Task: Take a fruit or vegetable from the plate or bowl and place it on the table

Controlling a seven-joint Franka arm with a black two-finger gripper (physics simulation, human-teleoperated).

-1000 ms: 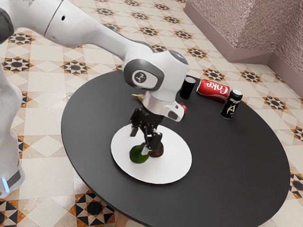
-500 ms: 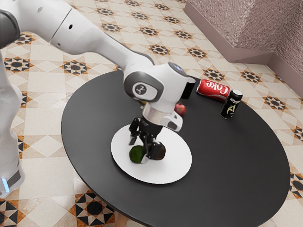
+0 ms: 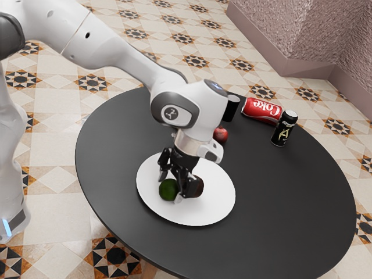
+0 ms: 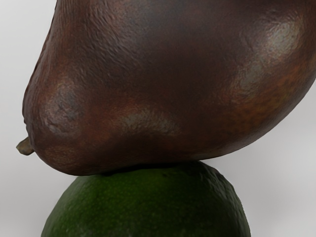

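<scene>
- The tool (image 3: 171, 189) is holding its fingers wide at the green fruit (image 4: 148, 210).
- The green fruit is lying on the plate (image 3: 215, 203), right beside the brown fruit (image 4: 163, 89).
- The desk (image 3: 279, 203) is carrying the plate.

Soft glare glints on the brown fruit (image 4: 173, 84).

a round black table (image 3: 279, 203) carries a white plate (image 3: 212, 209); well apart from it, a red coke can (image 3: 261, 111) lies on its side, a black can (image 3: 283, 131) upright just beside one end, a dark cylinder (image 3: 231, 109) near the other, and a red fruit (image 3: 220, 135) sits between cylinder and plate
</scene>
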